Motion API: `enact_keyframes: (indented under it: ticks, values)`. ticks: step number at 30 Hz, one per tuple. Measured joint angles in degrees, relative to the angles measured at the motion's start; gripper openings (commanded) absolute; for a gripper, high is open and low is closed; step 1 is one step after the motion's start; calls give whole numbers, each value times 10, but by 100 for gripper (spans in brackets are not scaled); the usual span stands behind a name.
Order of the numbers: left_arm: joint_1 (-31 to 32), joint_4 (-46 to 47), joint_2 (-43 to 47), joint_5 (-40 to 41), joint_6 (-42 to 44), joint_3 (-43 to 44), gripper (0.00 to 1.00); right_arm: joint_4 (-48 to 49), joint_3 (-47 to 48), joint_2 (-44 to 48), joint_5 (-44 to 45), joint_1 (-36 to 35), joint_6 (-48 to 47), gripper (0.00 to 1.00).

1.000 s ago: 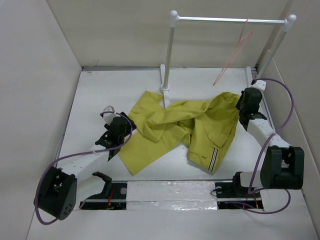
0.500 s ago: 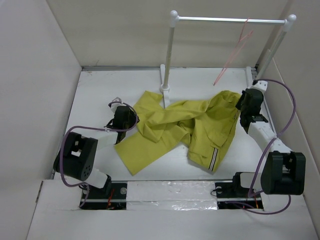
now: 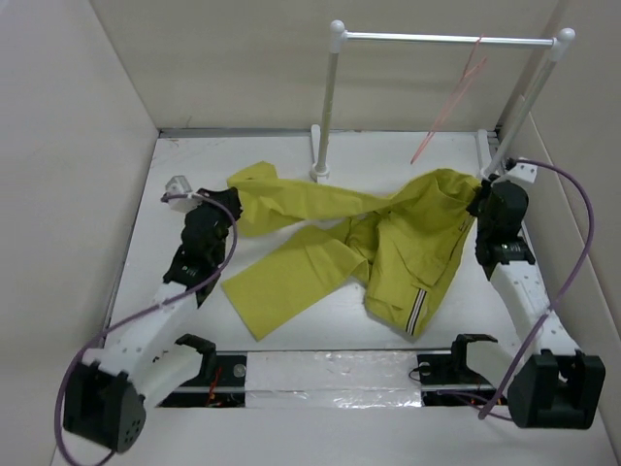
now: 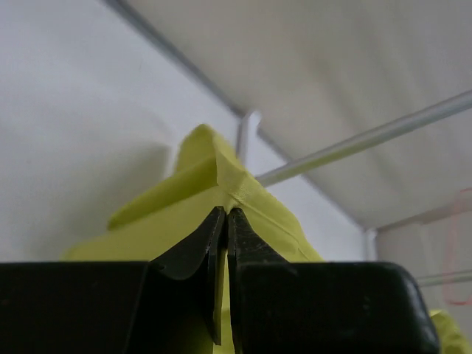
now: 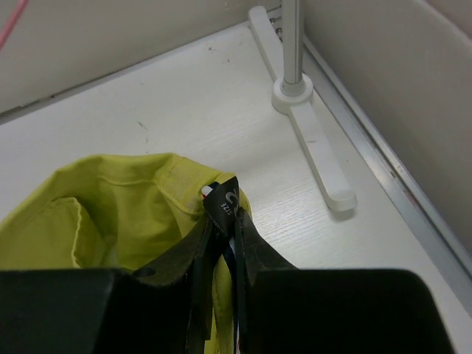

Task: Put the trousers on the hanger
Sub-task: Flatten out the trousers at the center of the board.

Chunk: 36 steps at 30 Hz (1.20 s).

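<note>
Pinches a leg end of the long mustard-yellow cloth trousers [image 3: 388, 243] at far left in the fully closed jaws of the left gripper [image 3: 230, 198], clamps their waistband at far right in the barely parted jaws of the right gripper [image 3: 481, 196], cloth lying across the white table [image 3: 310, 325], thin pink wire hanger [image 3: 450, 107] hooked on the white-posted metal rail [image 3: 437, 40] beyond.

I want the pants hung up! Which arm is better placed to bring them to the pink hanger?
Probably right. The right gripper pinches the trousers at the waist, near the hanger; the left gripper holds a leg end far from it.
</note>
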State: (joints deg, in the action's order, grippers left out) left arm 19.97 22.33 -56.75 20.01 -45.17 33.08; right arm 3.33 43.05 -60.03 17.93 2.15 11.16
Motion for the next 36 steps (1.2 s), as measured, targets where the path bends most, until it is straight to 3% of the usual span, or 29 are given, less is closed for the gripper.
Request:
enact_keyframes:
  ticks: [4,7,11,16,20,24,25,26,28,29,30,31,34,36]
  values:
    - [14,-37,134,58,-2,24,0,-46,-7,80,-1,-1,-7,0]
    - [22,-74,184,81,-1,52,0,-94,-8,152,-3,-4,-10,0]
    - [22,-111,213,96,2,75,0,-179,10,250,-4,-4,-20,0]
    - [22,-121,197,117,7,76,0,-243,67,294,-1,-4,-32,0]
    - [22,-102,102,131,28,85,0,-231,78,232,13,11,-34,0]
    - [22,-90,-65,131,53,149,0,-182,82,65,-4,70,-20,0]
    - [22,-89,-106,131,59,167,3,-172,85,17,-7,81,-15,0]
    - [23,-87,-149,131,67,189,16,-167,91,-25,-9,88,-10,0]
    - [25,-89,-219,130,84,232,34,-165,118,-116,-11,99,-1,2]
    - [25,-89,-253,129,92,259,49,-169,139,-156,-12,100,3,10]
    - [25,-91,-284,124,103,289,54,-170,163,-191,-14,102,5,25]
    - [25,-97,-312,118,107,319,57,-170,185,-219,-17,102,7,52]
    - [24,-97,-358,95,115,375,58,-163,238,-254,-25,99,4,77]
    - [24,-90,-354,83,114,366,58,-144,237,-232,-26,92,2,78]
